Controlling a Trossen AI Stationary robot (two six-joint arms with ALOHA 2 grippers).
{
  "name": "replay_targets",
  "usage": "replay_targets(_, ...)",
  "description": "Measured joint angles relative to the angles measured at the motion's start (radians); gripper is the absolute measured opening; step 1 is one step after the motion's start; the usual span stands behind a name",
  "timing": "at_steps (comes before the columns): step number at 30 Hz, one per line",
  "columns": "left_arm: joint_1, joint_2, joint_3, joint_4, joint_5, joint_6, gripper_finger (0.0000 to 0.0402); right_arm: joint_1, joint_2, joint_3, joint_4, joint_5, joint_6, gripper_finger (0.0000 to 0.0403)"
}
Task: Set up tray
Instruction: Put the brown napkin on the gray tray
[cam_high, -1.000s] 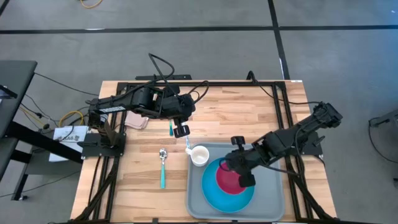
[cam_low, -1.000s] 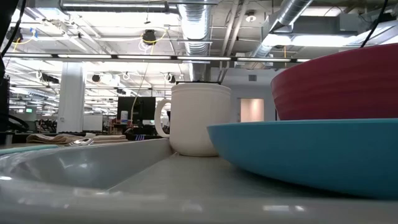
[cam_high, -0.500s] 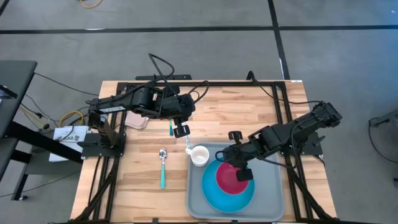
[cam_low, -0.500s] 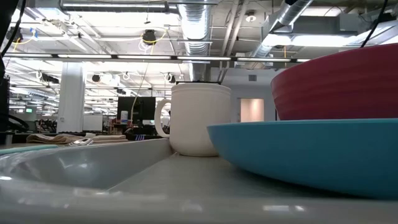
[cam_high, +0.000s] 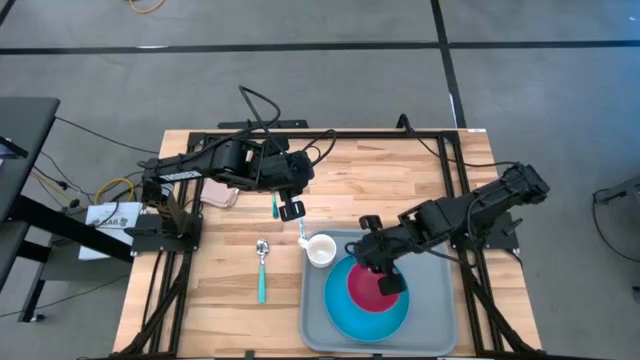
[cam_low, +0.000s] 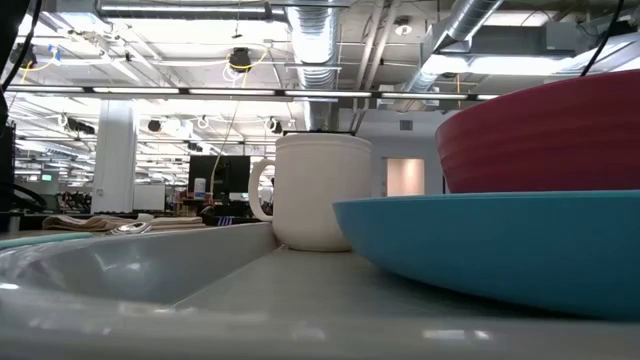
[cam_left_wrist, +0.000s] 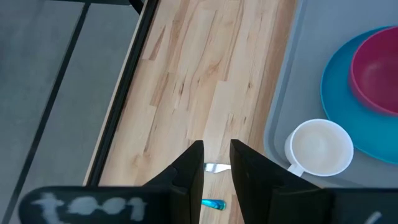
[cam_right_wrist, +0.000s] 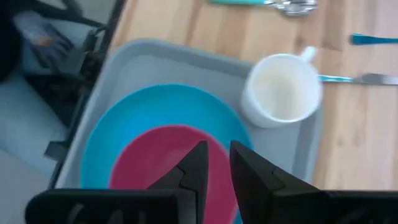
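Grey tray (cam_high: 440, 318) unmoved | right claw (cam_high: 387, 270) (nearly closed, empty) shifted toward mug (cam_high: 320, 250)

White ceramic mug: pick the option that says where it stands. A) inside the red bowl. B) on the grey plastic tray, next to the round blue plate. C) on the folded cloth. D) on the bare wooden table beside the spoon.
B: the high view shows the white ceramic mug standing inside the rim of the grey plastic tray, at its corner, just beside the round blue plate that carries the red bowl.
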Motion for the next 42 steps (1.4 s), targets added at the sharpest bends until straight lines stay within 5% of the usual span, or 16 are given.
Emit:
replay_targets(16,0.0,0.0,0.0,0.0,0.0,0.0,0.0067,-0.231,0.008,0.001,-0.001,-0.056,-0.022,0.0061)
replay_targets(39,0.0,0.0,0.0,0.0,0.0,0.001,0.0067,-0.212,0.008,0.001,-0.001,-0.074,-0.028,0.0061)
replay_targets(42,0.005,0.0,0.0,0.043,-0.01,0.143,0.0067,-0.212,0.008,0.001,-0.001,-0.069,0.071,0.0061)
